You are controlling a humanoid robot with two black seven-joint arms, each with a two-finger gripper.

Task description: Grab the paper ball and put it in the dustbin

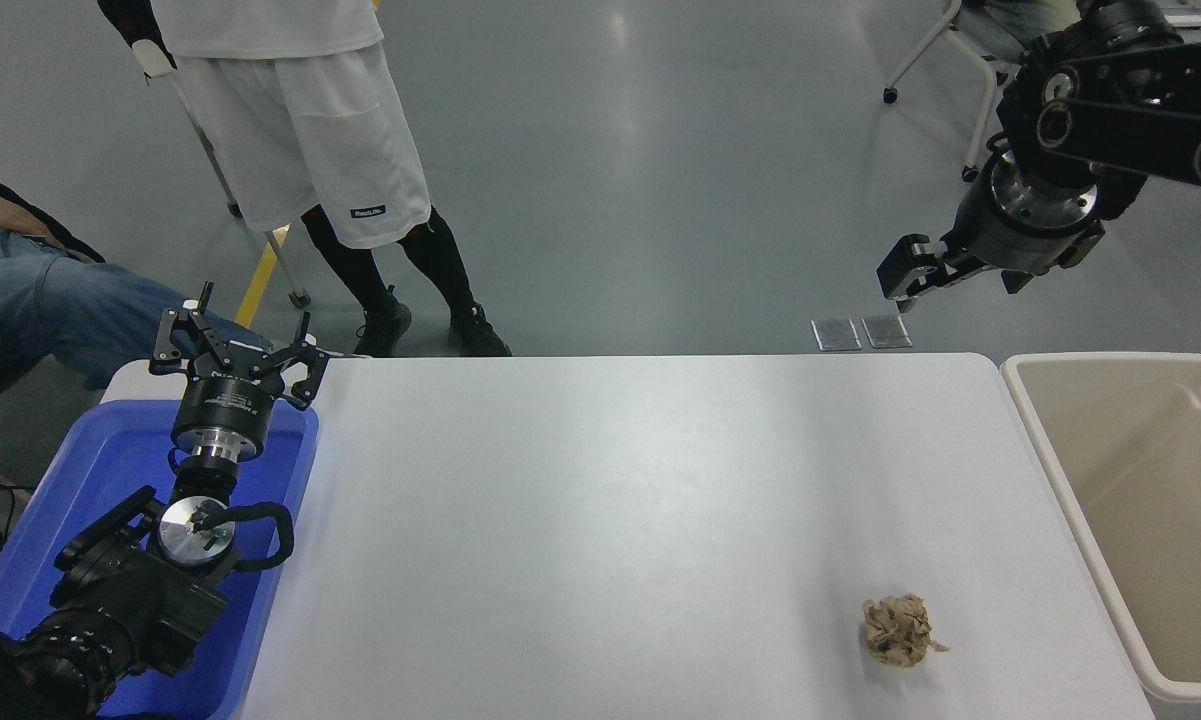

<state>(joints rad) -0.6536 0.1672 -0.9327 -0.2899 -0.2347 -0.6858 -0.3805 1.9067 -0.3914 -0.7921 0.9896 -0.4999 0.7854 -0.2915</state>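
Note:
The paper ball [898, 630], a crumpled tan-brown wad, lies on the white table [610, 500] near its front right corner. The dustbin [1060, 470], a beige bin with a white rim, stands against the table's right edge, and what shows of its inside is empty. My right gripper [960, 285] hangs high at the upper right, beyond the table's far edge and far above the ball; it looks open and holds nothing. My left gripper [232, 350] is parked open over the blue tray at the left.
A shallow blue tray [80, 500] sits at the table's left end under the left arm. A person in white shorts [310, 150] stands beyond the far edge. Another person sits at the far left [40, 300]. A chair [960, 60] stands at the upper right.

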